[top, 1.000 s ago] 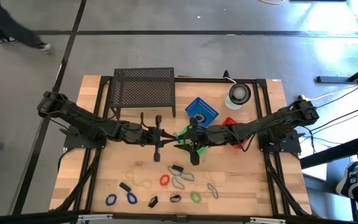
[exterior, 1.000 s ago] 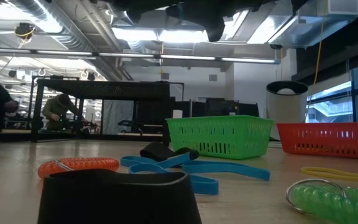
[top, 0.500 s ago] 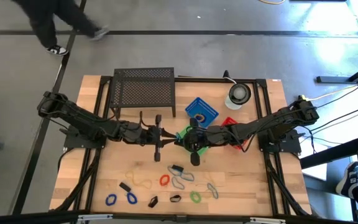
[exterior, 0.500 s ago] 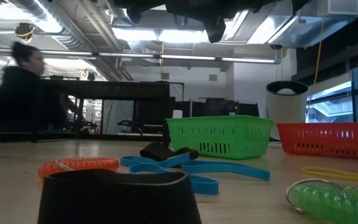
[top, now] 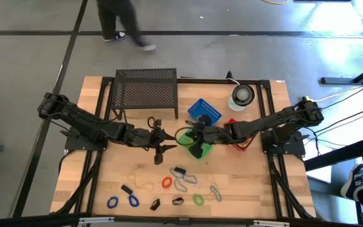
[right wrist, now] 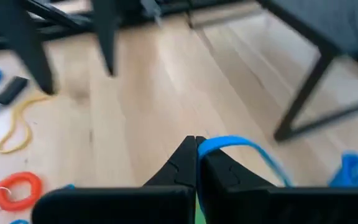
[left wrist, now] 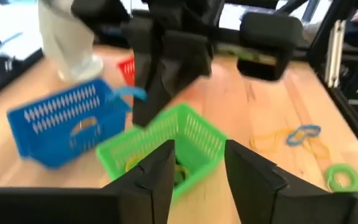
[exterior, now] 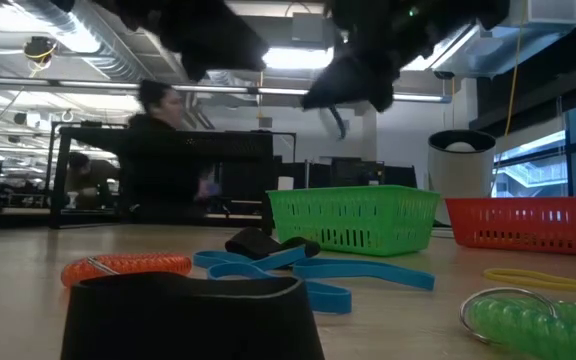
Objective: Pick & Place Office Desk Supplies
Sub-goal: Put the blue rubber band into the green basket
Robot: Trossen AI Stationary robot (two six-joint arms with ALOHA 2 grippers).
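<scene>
Presently the right gripper (right wrist: 196, 144) hangs over the middle of the table (top: 106, 183), its fingers pinched together on a thin blue loop (right wrist: 241, 149) that arcs out from the tips. In the high view that gripper (top: 197, 133) sits above the green basket (top: 197, 148), with the blue basket (top: 203, 112) just beyond at about 12 o'clock and the red basket (top: 237, 129) at roughly 3 o'clock. The left gripper (left wrist: 194, 162) waits close by at the green basket's 9 o'clock with a clear gap between its fingers and nothing in them.

The remaining supplies lie scattered toward the table's near edge, around 6 o'clock from the baskets: a red loop (top: 166, 183), a green loop (top: 198, 199), blue loops (top: 133, 200), tan loops (top: 142, 185) and small black clips (top: 126, 190).

The risk seems to be in the release. The loop is held only by a narrow pinch and dangles loosely, so it could slip free and fall outside any basket, or catch on a rim. If sorting by colour is intended, opening now would likely land it in the green basket instead of the blue. The two grippers are also close together, so a careless sideways move could bring them into contact or nudge a light basket.
</scene>
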